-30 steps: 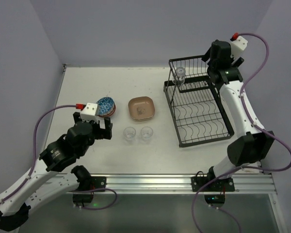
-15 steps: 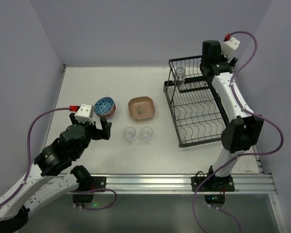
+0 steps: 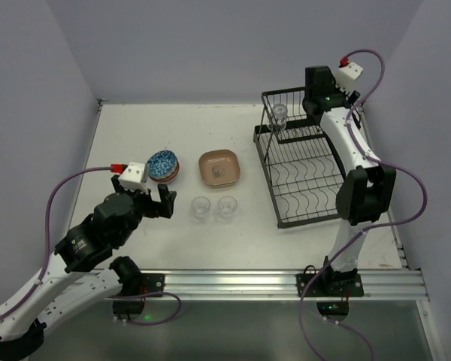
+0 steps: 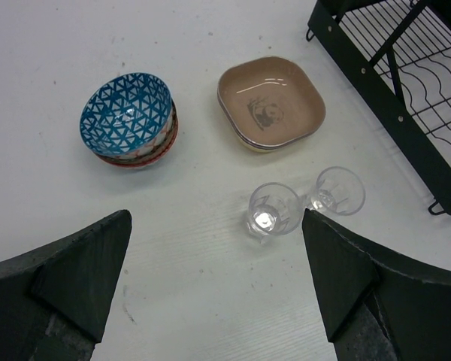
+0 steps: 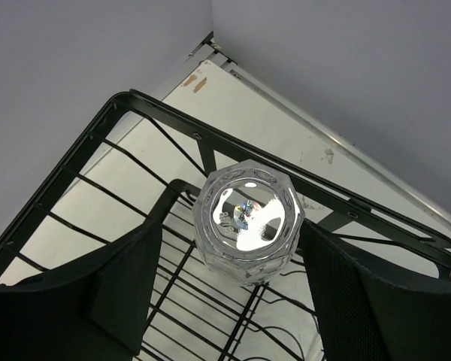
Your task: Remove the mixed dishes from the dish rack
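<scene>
At the right end of the dish rack's (image 3: 316,219) upper basket, a clear glass cup (image 5: 248,218) is seen standing on the wires. The right fingers (image 5: 128,293) are held apart, one to each flank of it, and no clamp is made out yet. Over on the left, the left fingers (image 4: 75,263) are spread wide above the surface (image 4: 60,45) with nothing between them. Below them, two more glass cups (image 4: 274,210) are set side by side, near a tan plate (image 4: 270,101) and a blue patterned bowl (image 4: 128,113) that is stacked on another bowl.

The cup in the basket is judged light, rigid, smooth and breakable: a slip is likely if it is squeezed too gently, a crack if too hard. The faceted wall, about mid-height, is reckoned the place to be gripped, with a straight lift clear of the basket rim.

Whether the pads are touching the glass cannot be told. The cup's base is lost in glare, so mouth-up or mouth-down is not settled. What lies beneath the tan plate is not made out either.
</scene>
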You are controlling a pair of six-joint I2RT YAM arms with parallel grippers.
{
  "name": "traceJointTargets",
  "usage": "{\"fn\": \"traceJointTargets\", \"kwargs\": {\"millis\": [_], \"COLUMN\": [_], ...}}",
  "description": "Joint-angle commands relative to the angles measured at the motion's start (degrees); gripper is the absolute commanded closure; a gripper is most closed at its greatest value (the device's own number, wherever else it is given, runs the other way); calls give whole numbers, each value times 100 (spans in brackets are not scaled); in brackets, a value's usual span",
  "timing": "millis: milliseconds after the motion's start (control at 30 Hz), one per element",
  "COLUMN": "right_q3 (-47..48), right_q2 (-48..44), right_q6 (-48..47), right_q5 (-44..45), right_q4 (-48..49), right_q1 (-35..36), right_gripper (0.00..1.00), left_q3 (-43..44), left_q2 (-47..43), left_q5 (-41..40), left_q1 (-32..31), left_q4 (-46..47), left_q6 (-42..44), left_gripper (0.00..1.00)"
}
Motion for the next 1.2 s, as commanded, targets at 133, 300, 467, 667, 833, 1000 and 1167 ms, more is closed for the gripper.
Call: {"fn": "traceJointTargets", "kwargs": {"millis": [133, 300, 467, 667, 833, 1000, 1167], "right_q3": [291, 98, -105, -377, -711, -1534, -3508], "right_q2": [213, 116, -173, -753, -1631, -2677, -4504], "right_q6": [-77, -227, -367, -447, -640, -588, 281], "right_q5": [598, 581, 449, -43, -648, -1807, -4430], "right_q4": [341, 623, 887, 1142, 1545, 2115, 3179], "right_q1": [-24, -16, 28, 81, 160, 160, 160], "right_gripper": [30, 51, 72, 83, 87, 86, 93], "left_q3": [-32, -32, -23, 12, 56, 415, 865], "left_q2": [50, 111, 182, 129, 68, 155, 357], "left_q5": [103, 138, 129, 50, -3, 50, 1546], "left_q1": [-10, -10, -10, -10, -10, -10, -10], "left_q4": [329, 338, 338, 303, 294, 312, 1038], "left_q6": [54, 72, 72, 72, 80, 63, -358], "left_gripper": [0, 0, 0, 0, 0, 0, 0]}}
